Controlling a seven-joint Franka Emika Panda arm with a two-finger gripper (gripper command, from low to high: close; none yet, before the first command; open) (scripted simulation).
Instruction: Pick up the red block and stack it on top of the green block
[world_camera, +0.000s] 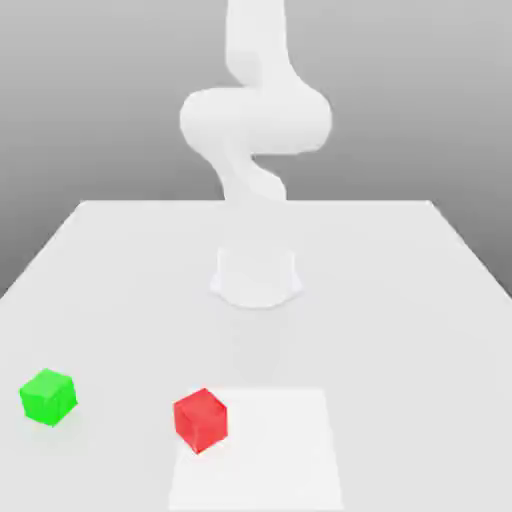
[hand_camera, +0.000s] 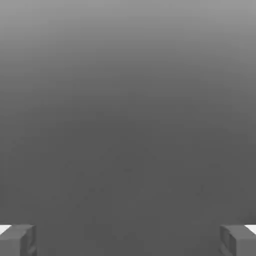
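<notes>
The red block (world_camera: 200, 420) sits on the white table (world_camera: 400, 300) near the front, a little toward the exterior view's left of the middle. The green block (world_camera: 48, 396) rests on the table farther toward the exterior view's left, well apart from the red one. In the hand view my gripper (hand_camera: 128, 240) is open: its two grey fingertips (hand_camera: 17, 239) stand far apart with nothing between them, facing a plain grey background. The white arm (world_camera: 255, 120) rises above the table's back half, well away from both blocks.
The arm's round base (world_camera: 256, 275) stands on the middle of the table. A slightly brighter square patch (world_camera: 270, 460) lies on the table at the front, with the red block on its corner toward the exterior view's left.
</notes>
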